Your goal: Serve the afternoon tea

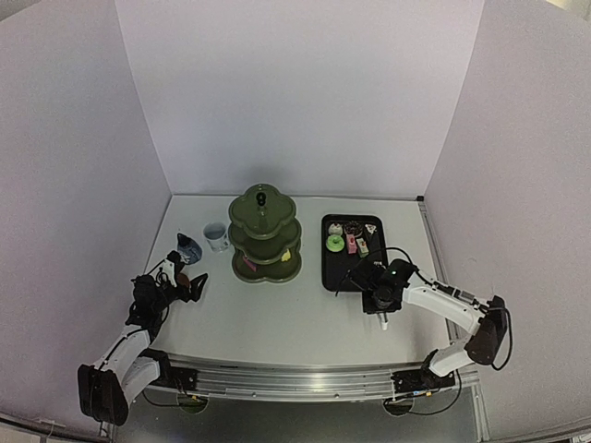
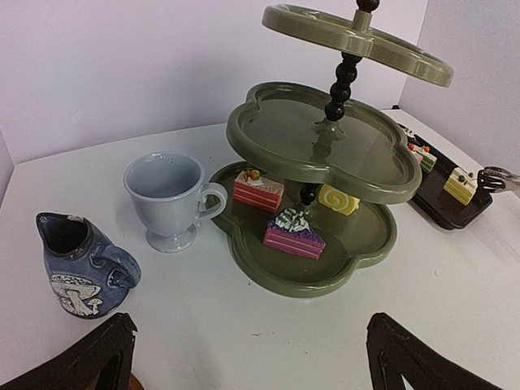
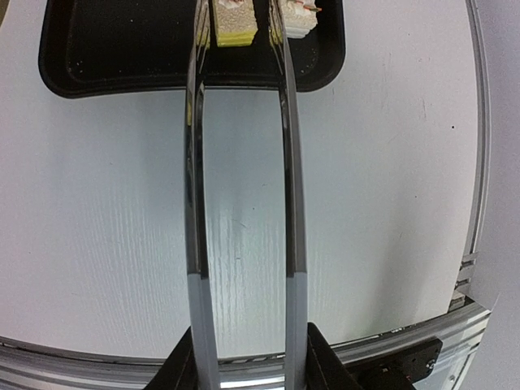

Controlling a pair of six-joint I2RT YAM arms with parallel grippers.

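Observation:
The dark green three-tier stand stands mid-table. Its bottom tier holds a red cake, a pink cake and a yellow roll. Left of it are the pale blue cup and the small blue cup. My left gripper is open and empty, low in front of them. My right gripper is shut on the metal tongs. The tong arms reach into the black tray, either side of a yellow and white cake.
Several more cakes and a green doughnut lie at the tray's far end. Another cake sits just right of the tongs. White walls close in the back and both sides. The metal rail runs along the near edge.

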